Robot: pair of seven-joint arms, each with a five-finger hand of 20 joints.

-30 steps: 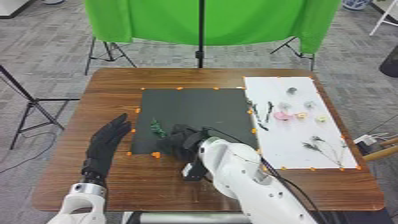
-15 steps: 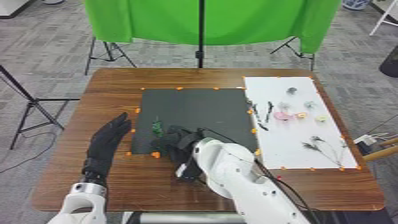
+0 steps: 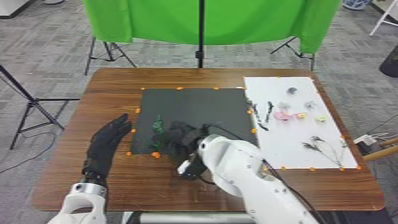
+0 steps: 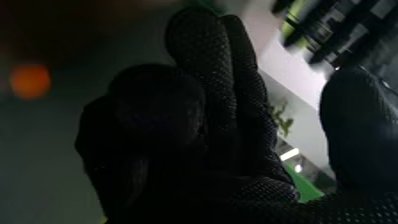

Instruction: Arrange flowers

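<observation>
Looks like the job now is squaring up the green sprig (image 3: 158, 131) on the dark mat (image 3: 197, 107). It's left of frame centre, a bit below mid-height, near the mat's left edge. Right hand (image 3: 185, 136) is just beside it, frame-right side. In the wrist view its long fingers are curled and close together, thumb apart from them. Left hand (image 3: 108, 137) is out at frame left, over the table (image 3: 111, 95), fingers straight and together.

To do it well: come in low and flat, side of the fingers against the stem, not the leaves. Short, slow nudges, one end at a time, or it'll pivot. Press too hard and the leaves may snag on the glove fabric and lift off with it. Back straight up after, no sideways drag.

Orientation: long axis runs nearly up-down in the frame, roughly parallel to the mat's left edge. Leafy end points to the frame's top, stem end to the bottom, as best I can make out with dark green on a dark mat.

Rest of the stock is on the white sheet (image 3: 280, 95) at frame right: pink flower (image 3: 283, 116) mid-height, dried stems (image 3: 327, 150) lower right. Plenty left to place, I'd say.
</observation>
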